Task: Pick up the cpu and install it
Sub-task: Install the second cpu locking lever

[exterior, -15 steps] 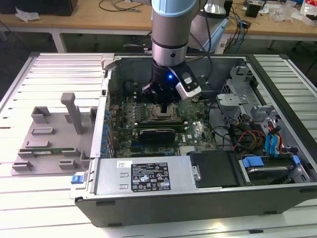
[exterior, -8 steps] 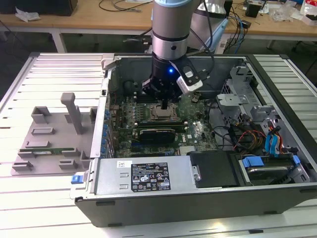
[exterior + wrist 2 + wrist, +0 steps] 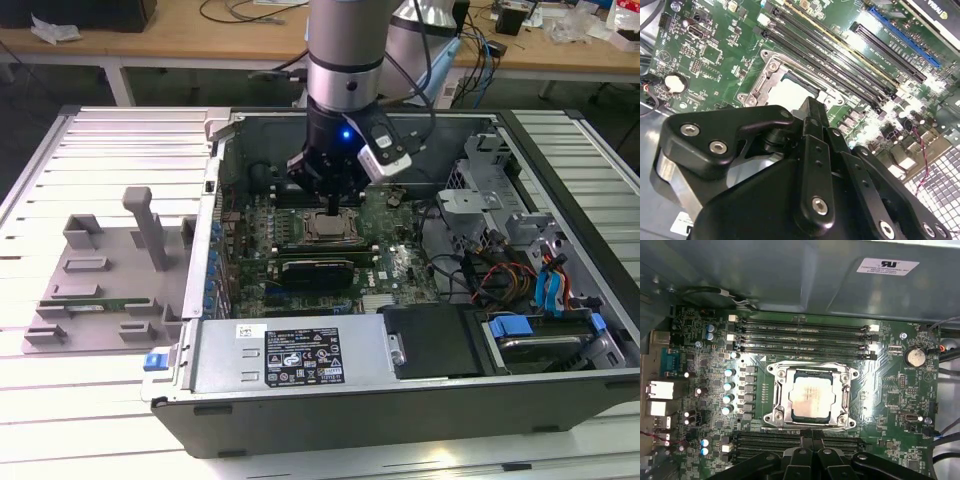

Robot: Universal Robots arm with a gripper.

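Observation:
The cpu, a small square chip with a shiny silver-grey top, lies flat inside the metal socket frame on the green motherboard. In the exterior view the cpu sits just below my gripper, which hangs right over it inside the open case. Both wrist views show my gripper shut, its black fingers together a short way above the socket with nothing between them. In the second wrist view my gripper covers part of the cpu.
Memory slots run beside the socket, and a long black card lies on its other side. The case walls, a drive cage and cables crowd the exterior view's right. A grey plastic tray with posts stands outside the case.

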